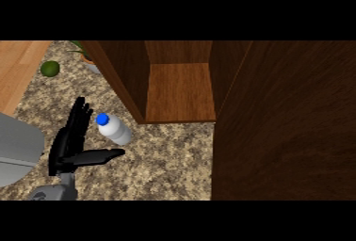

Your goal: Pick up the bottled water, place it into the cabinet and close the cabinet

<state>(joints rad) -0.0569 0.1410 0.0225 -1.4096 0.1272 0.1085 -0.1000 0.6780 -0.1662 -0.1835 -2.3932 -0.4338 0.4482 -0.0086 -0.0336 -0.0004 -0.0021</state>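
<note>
Bottle: the water bottle (114, 129) stands on the counter (167, 160) — not yet lifted, just in front of the cabinet (181, 92)
Left hand: the left hand (73, 141) is spread, fingers straight, thumb out under the bottle — holding nothing
Right hand: out of view
Cabinet: its door (285, 122) is open, the shelf bare
Left to do: grasp, place, close

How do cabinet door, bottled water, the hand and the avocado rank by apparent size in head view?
Largest to smallest as they look:
1. cabinet door, open, though nearer the camera
2. left hand, open beside the bottle
3. bottled water
4. avocado, farther back, so its true size is unsure
</note>
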